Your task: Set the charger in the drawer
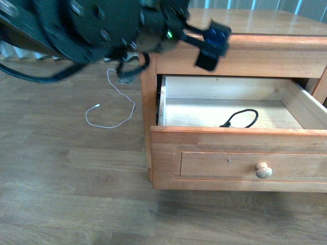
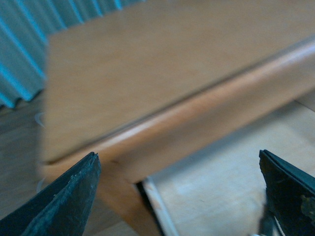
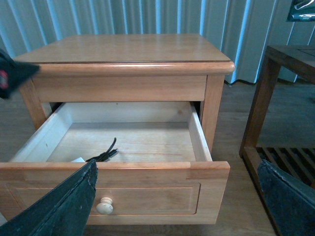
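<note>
On the grey-brown plank floor point(image 1: 61, 194), far left, a thin white cable point(image 1: 118, 97) lies in a loose curl ending in a small plug. Above it the dark, bulky left arm point(image 1: 92, 25) reaches across to the upper front edge of the nightstand point(image 1: 265, 23). The nightstand is smooth light-brown wood with a rounded top lip. In the left wrist view, which is blurred, the left gripper point(image 2: 177, 156) has its two matte black fingers point(image 2: 64, 196) spread wide with nothing between them.

The drawer point(image 1: 230, 137) is pulled well out. It has a recessed front panel, a round pale knob point(image 1: 263, 170) and a pale, whitish inside.

The charger point(image 3: 78, 160) lies on the drawer's floor, right behind the front panel and a little left of the knob's line. Only a corner of its white block clears the panel's rim, so I cannot tell which way its long axis runs. Its thin black cable point(image 1: 242, 118) leads off the block toward the back of the drawer and curls into a flat loop.

The right gripper point(image 3: 176, 167) sits in front of the drawer, black fingers point(image 3: 69, 206) wide apart and empty. Right of the nightstand stands a darker wooden side table point(image 3: 275, 64) with a slatted lower shelf. A pale blue pleated curtain point(image 3: 147, 17) hangs behind.
</note>
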Robot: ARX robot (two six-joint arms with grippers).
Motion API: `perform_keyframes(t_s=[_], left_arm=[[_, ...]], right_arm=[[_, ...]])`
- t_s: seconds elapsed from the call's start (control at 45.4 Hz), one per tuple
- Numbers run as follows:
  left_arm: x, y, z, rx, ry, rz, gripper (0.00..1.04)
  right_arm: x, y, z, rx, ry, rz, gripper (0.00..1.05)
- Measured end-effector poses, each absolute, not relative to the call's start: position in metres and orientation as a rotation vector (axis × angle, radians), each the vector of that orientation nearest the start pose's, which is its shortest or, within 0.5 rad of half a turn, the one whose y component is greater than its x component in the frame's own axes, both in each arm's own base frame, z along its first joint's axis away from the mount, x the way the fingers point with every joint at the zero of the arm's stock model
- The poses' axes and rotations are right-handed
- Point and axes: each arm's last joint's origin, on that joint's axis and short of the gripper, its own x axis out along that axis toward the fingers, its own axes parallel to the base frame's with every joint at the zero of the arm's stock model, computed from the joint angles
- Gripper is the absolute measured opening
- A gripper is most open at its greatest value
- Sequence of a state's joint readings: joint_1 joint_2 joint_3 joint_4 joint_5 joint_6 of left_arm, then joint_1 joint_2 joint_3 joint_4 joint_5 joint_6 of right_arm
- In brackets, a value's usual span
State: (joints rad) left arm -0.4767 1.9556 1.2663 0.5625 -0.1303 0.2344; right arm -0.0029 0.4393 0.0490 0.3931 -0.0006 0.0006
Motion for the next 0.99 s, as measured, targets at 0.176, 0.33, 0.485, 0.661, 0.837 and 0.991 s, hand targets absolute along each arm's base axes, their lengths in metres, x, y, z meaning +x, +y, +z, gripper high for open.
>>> perform_keyframes(t_s=[0.176,0.33,0.485,0.661,0.837,0.991], left_arm=[[0.358,-0.144,0.275,0.233,-0.022,-0.193,0.99],[0.290,-0.092,0.291,0.236,-0.054,-0.044,0.99],[0.227,-0.066,0.290,0.224,-0.069,0.074,0.99],[0.167,-0.043,0.265,0.188,-0.005,0.204,0.99],[0.132,-0.020,0.246,0.071,0.013,0.348,0.99],[0.132,-0.020,0.247,0.049,0.006,0.336,0.99]], right_arm=[[0.127,0.000,0.178,0.001,-0.003,-0.002,0.96],[0.127,0.000,0.178,0.001,-0.003,-0.002,0.96],[0.127,0.000,0.178,0.001,-0.003,-0.002,0.96],[0.127,0.000,0.178,0.001,-0.003,-0.002,0.96],[0.127,0.000,0.178,0.001,-0.003,-0.002,0.96],[0.127,0.000,0.178,0.001,-0.003,-0.002,0.96]])
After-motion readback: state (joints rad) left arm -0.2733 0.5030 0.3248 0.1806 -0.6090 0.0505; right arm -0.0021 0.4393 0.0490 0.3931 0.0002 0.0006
